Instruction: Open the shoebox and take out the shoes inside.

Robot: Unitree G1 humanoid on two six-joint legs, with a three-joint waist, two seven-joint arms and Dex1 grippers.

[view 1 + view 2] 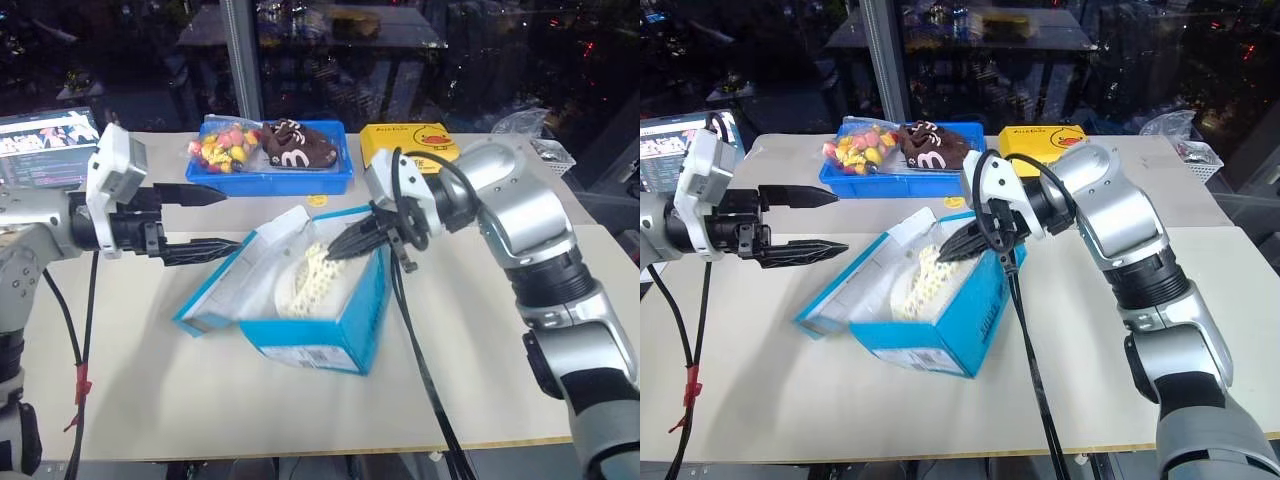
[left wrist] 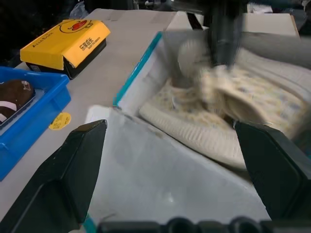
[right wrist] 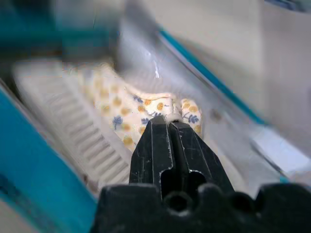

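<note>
The pale rectangular surface (image 1: 300, 400) carries a bright blue rectangular cardboard shoebox (image 1: 330, 335) near its middle, lid swung open toward the robot's left with the white inside face up. Inside the shoebox lie the cream knit mesh shoes (image 1: 300, 290), one raised at its upper end. Behind the shoebox stands a blue plastic tray (image 1: 270, 180) holding a bag of coloured sweets (image 1: 222, 150) and a brown item marked with a white "m" (image 1: 298, 148). Just beside the tray sits a smaller yellow duck-printed box (image 1: 410, 145). The right claw (image 1: 335, 250) is over the shoebox, its two black fingers pressed together on the raised shoe's fabric edge. The left claw (image 1: 205, 220) hovers left of the lid, fingers spread wide, holding nothing.
</note>
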